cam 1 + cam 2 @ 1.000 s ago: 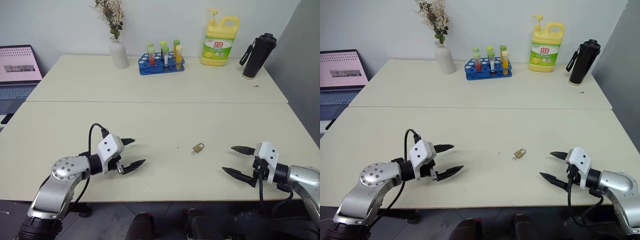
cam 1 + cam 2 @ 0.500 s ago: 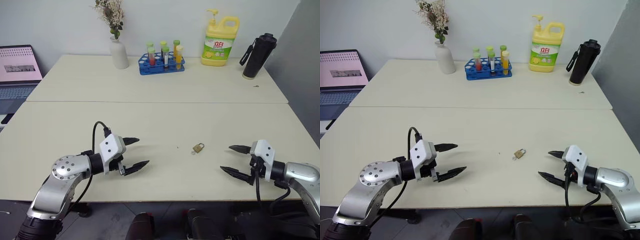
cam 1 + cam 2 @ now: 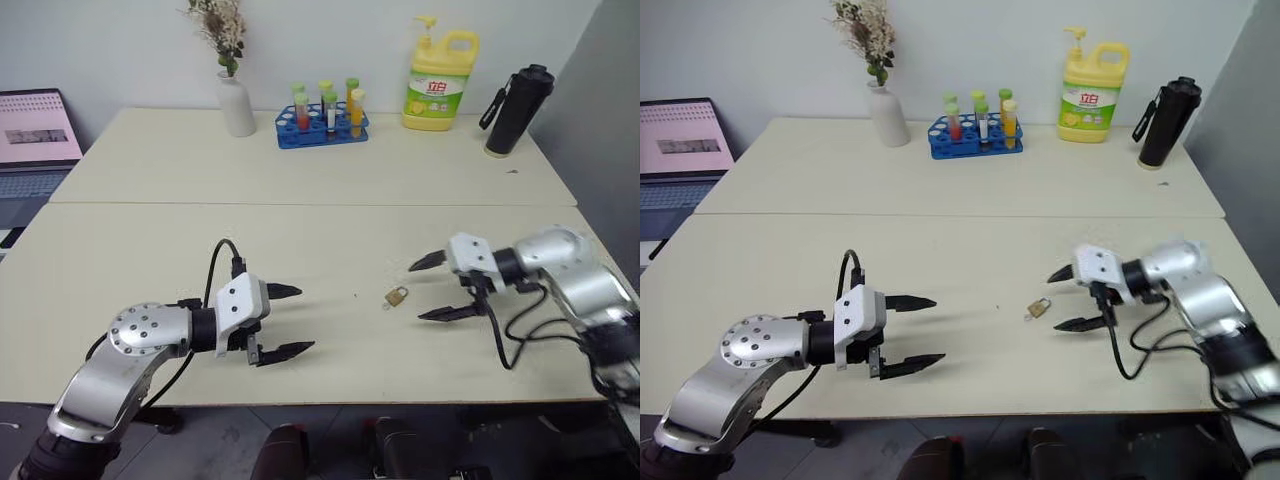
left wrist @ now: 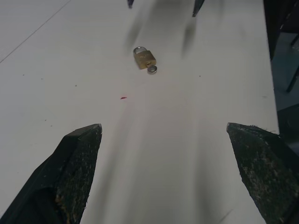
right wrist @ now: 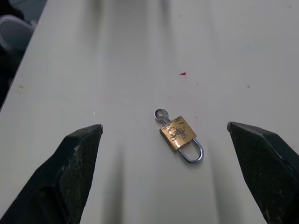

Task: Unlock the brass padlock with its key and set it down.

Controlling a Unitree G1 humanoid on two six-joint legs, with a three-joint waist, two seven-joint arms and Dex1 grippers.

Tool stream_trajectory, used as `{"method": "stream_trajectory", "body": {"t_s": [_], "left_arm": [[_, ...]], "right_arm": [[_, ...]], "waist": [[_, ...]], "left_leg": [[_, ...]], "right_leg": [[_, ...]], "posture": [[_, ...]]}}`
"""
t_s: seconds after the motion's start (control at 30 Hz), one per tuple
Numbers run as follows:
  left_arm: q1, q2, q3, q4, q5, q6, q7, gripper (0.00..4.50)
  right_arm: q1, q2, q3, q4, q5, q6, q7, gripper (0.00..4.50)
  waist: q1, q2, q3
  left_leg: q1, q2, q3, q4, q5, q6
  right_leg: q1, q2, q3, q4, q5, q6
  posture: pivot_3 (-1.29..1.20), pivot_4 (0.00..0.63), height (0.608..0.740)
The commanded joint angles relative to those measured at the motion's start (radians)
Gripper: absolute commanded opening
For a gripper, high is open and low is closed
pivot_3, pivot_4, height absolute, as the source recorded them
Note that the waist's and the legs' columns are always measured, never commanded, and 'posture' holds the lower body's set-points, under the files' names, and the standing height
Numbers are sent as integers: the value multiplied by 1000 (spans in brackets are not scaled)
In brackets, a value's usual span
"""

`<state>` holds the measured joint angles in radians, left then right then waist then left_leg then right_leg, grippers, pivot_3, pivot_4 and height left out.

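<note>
In the left eye view, the brass padlock (image 3: 397,296) is seen lying flat on the pale worktop (image 3: 300,240), between the two arms; the right end effector (image 3: 433,288) hangs just beside it with its fingers spread wide and nothing held, while the left end effector (image 3: 291,321) stands well apart, likewise wide and empty. At the far edge of the worktop a white vase with dried flowers (image 3: 236,103), a blue rack of test tubes (image 3: 323,122), a yellow detergent bottle (image 3: 441,82) and a black flask (image 3: 515,111) are set against a plain wall, and a laptop (image 3: 35,140) is seen at the far left. The right eye view gives the same layout. In the left wrist view, the padlock is seen small and far off between that end effector's parted fingers (image 4: 77,154), on a smooth, matt surface. In the right wrist view, the padlock lies centred between the open fingers, its silver shackle closed at one end and the key (image 5: 161,114) seated in the other, its round bow protruding. The lock is judged light, rigid and slippery, lying too flat for an easy pinch; the brass body's side faces are judged the best hold, the key bow being left free for turning.
</note>
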<state>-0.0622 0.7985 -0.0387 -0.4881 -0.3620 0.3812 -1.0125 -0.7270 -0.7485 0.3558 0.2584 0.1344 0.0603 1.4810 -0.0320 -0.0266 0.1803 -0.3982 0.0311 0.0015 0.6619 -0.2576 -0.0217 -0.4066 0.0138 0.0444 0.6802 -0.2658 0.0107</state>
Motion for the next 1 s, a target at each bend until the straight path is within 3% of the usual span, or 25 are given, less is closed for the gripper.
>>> {"method": "stream_trajectory", "body": {"t_s": [0.03,0.3,0.57,0.9,0.93,1.0], "left_arm": [[6,13,-6,-49,13,-5,10,4487],[13,14,-12,-71,23,4,32,4487],[7,10,-15,-70,34,1,37,4487],[-7,0,-48,-46,60,-26,38,4500],[-9,0,-52,-42,64,-30,37,4500],[-10,-2,-54,-37,65,-33,36,4500]], "right_arm": [[-122,73,86,225,-112,-159,74,4500],[-275,193,149,545,-209,-330,111,4500],[-297,214,185,646,-245,-399,133,4500],[-254,224,173,626,-249,-397,118,1211],[-252,223,170,624,-249,-394,113,940],[-246,216,151,608,-247,-386,71,944]], "waist": [[0,0,0],[3,0,0],[2,1,0],[-2,1,0],[-1,1,0],[-1,1,0]], "left_leg": [[0,0,0,0,0,0],[0,-1,1,0,0,0],[0,0,0,0,0,0],[4,0,1,0,0,0],[5,0,1,0,0,0],[5,0,1,1,0,0]], "right_leg": [[0,0,0,0,0,0],[0,-2,-1,0,1,-2],[0,-2,-1,1,1,-2],[2,-2,-1,2,2,-3],[2,-2,-1,2,2,-3],[3,-1,0,3,2,-3]], "posture": [[0,150,740],[0,150,740],[0,150,740],[0,150,740],[0,150,740],[0,150,740]]}}
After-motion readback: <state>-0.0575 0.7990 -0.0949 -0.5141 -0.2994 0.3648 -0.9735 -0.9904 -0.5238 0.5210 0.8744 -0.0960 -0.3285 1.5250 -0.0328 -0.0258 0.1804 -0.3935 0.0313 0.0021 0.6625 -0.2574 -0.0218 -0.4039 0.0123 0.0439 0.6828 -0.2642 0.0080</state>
